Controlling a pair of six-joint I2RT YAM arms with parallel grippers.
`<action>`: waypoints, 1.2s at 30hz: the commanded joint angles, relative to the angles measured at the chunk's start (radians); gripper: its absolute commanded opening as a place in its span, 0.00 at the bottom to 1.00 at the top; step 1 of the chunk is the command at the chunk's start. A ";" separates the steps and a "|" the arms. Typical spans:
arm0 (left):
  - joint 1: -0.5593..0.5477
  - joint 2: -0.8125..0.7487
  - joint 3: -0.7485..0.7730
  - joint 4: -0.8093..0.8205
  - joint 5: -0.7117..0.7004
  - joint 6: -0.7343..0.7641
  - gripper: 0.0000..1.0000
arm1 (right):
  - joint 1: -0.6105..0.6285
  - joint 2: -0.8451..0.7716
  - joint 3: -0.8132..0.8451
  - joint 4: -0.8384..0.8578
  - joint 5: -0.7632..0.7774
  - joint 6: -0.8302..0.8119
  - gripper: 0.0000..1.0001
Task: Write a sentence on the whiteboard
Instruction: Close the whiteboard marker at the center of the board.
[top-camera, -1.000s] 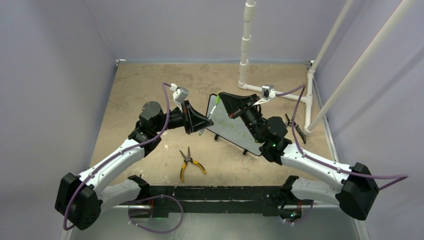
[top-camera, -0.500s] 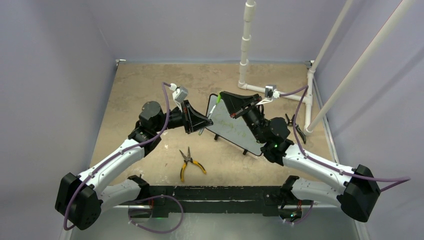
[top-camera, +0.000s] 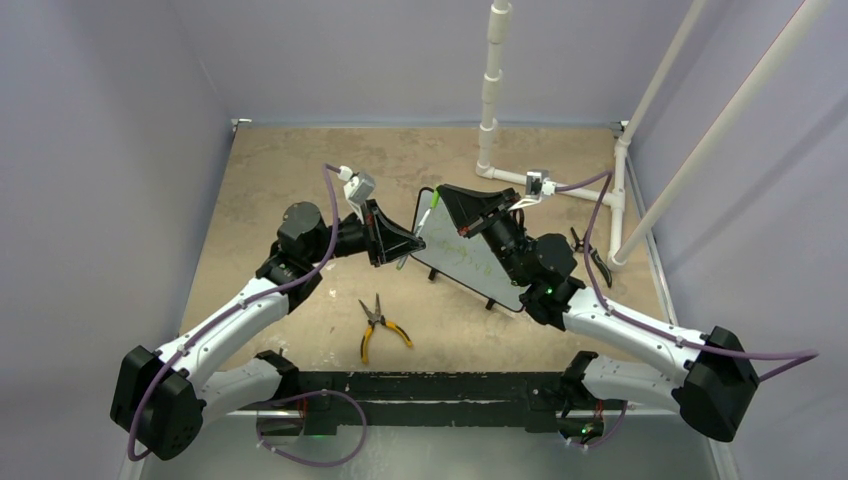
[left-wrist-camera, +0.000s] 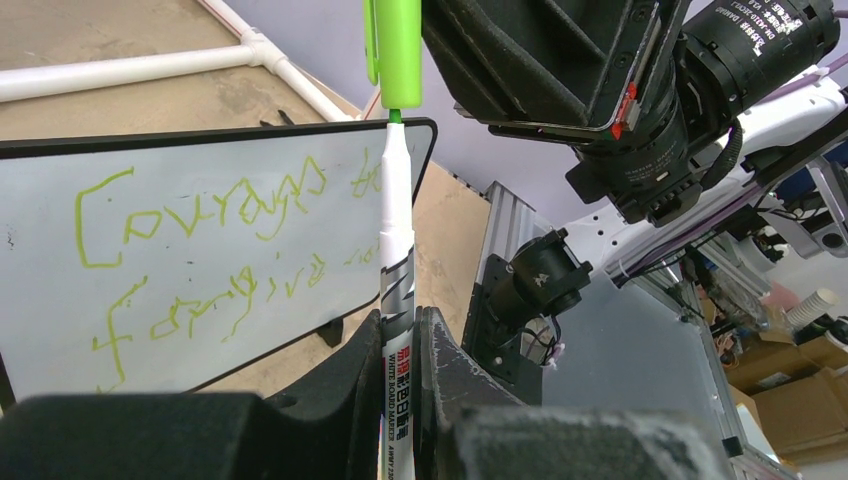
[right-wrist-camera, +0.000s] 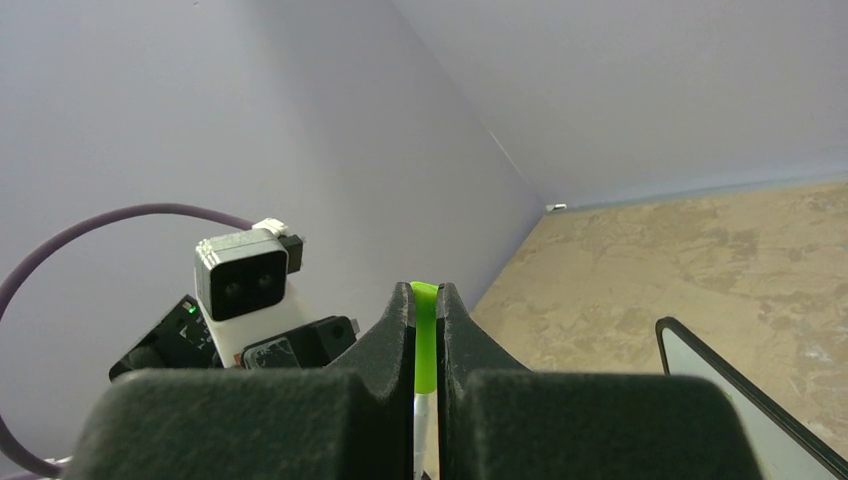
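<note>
The whiteboard (top-camera: 468, 262) stands tilted on its black feet in mid table, between the two arms. It also shows in the left wrist view (left-wrist-camera: 200, 300) and its corner shows in the right wrist view (right-wrist-camera: 745, 410). The sentence (left-wrist-camera: 200, 215) is two rows of green handwriting on it. My left gripper (top-camera: 410, 241) (left-wrist-camera: 398, 325) is shut on the white barrel of a marker (left-wrist-camera: 397, 230). My right gripper (top-camera: 443, 196) (right-wrist-camera: 425, 298) is shut on the marker's green cap (left-wrist-camera: 396, 50) (right-wrist-camera: 425, 340), which sits right at the marker's tip. The board is behind both.
Yellow-handled pliers (top-camera: 380, 325) lie on the table in front of the board. A dark tool (top-camera: 590, 250) lies at the right by a white PVC pipe frame (top-camera: 490, 110). Purple walls close in the table on three sides.
</note>
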 joint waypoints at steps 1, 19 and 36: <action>0.007 -0.018 -0.006 0.064 0.007 -0.016 0.00 | 0.002 0.001 0.001 0.022 -0.010 0.007 0.00; 0.016 -0.023 -0.010 0.070 -0.015 -0.023 0.00 | 0.002 0.021 -0.001 0.043 -0.068 0.048 0.00; 0.032 -0.067 -0.052 0.187 -0.101 -0.102 0.00 | 0.053 0.058 -0.042 0.079 -0.057 0.069 0.00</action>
